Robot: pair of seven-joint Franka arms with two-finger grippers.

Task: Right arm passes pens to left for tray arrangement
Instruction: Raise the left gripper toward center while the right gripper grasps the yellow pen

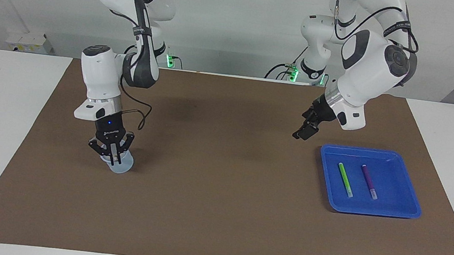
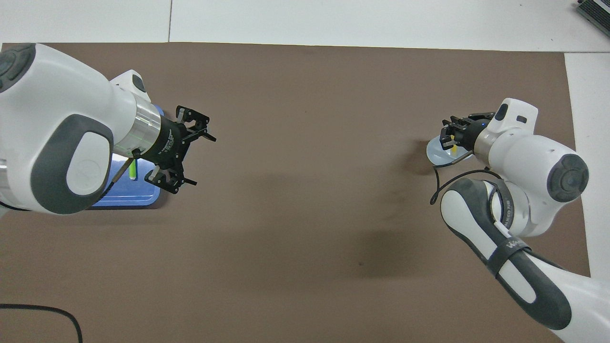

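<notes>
A yellow pen [image 2: 453, 149] stands in a small translucent cup [image 1: 121, 167] toward the right arm's end of the table. My right gripper [image 1: 114, 158] reaches down into the cup, shut on the yellow pen. The blue tray [image 1: 399, 209] lies toward the left arm's end, holding a green pen [image 1: 345, 179] and a purple pen [image 1: 369, 182] side by side. My left gripper [image 1: 303, 132] hangs open and empty over the brown mat, just beside the tray's rim on the side toward the cup. In the overhead view the left arm covers most of the tray [image 2: 136, 200].
A brown mat [image 1: 216, 213] covers most of the white table. Between the cup and the tray there is only bare mat. A black cable [image 2: 28, 309] lies near the left arm's base.
</notes>
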